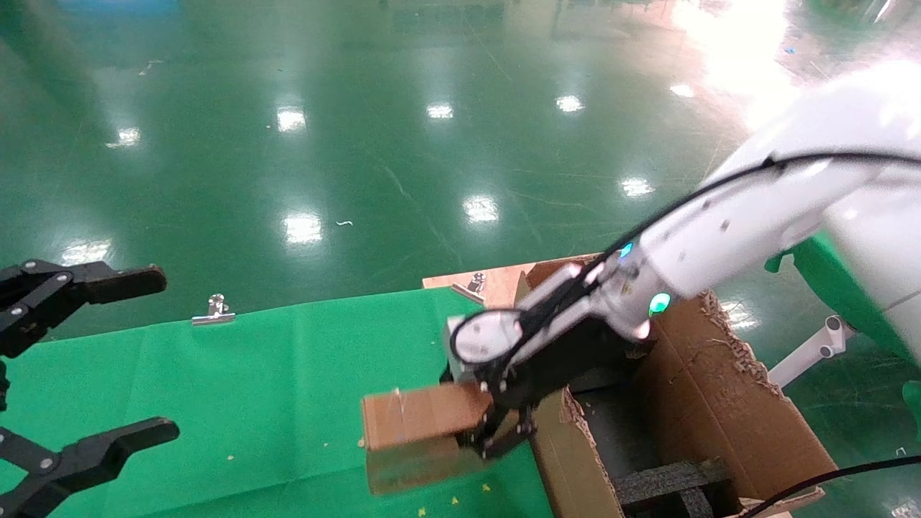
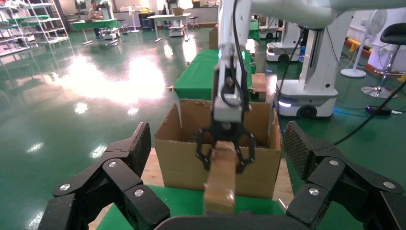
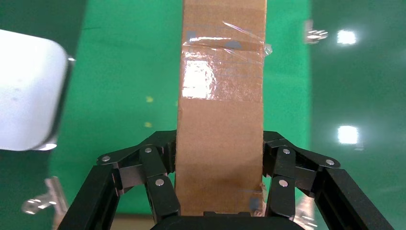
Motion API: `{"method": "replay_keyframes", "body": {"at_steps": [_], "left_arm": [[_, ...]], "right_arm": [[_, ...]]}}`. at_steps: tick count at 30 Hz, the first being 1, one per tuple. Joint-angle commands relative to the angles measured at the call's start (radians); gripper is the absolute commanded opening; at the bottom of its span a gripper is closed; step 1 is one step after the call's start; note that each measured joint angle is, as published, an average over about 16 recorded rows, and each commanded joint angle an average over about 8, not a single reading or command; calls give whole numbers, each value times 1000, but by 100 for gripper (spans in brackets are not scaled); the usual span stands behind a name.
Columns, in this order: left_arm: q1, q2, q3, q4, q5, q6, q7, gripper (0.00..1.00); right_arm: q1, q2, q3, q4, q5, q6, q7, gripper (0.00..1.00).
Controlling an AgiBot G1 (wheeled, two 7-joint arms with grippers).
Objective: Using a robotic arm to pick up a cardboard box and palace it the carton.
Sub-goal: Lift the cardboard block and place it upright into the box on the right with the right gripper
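Observation:
The white robotic arm [image 1: 719,237] is my right arm. Its black right gripper [image 1: 486,421] is shut on one end of the small brown cardboard box [image 1: 421,428], which has clear tape on it. The box hangs above the green table, just left of the large carton [image 1: 727,403], outside its near wall. In the right wrist view the fingers [image 3: 160,163] press both sides of the box [image 3: 220,96]. The left wrist view shows the right gripper [image 2: 225,155] holding the box [image 2: 221,184] in front of the carton [image 2: 177,160]. My left gripper [image 1: 93,356] is open and empty at the far left.
A green cloth [image 1: 252,374] covers the table. Metal clips [image 1: 213,309] [image 1: 471,284] hold its far edge. A wooden board [image 1: 496,280] lies under the carton. Black foam blocks [image 1: 669,482] sit inside the carton. The carton's flaps have torn edges.

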Motion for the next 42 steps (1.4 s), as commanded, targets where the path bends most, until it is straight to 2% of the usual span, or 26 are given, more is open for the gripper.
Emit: {"method": "replay_keyframes", "body": {"at_steps": [1,11,17,23,35,42], "left_arm": [[0,0,0,0,0,0,0,100],[0,0,0,0,0,0,0,100],[0,0,0,0,0,0,0,100],[0,0,0,0,0,0,0,100],[0,0,0,0,0,0,0,100],[0,0,0,0,0,0,0,100]], "right_arm": [[42,3,-7,-4,16,-5,-6,0],[285,36,-103,-65,131,-7,-51,0],[353,74,-172,-100,176,-4,-73,0],[412,148,-243,-107,182,-4,-65,0],[573,365,-413,-16,146,-5,58,0],[572,472,-487,-13,123,46,207,0]]}}
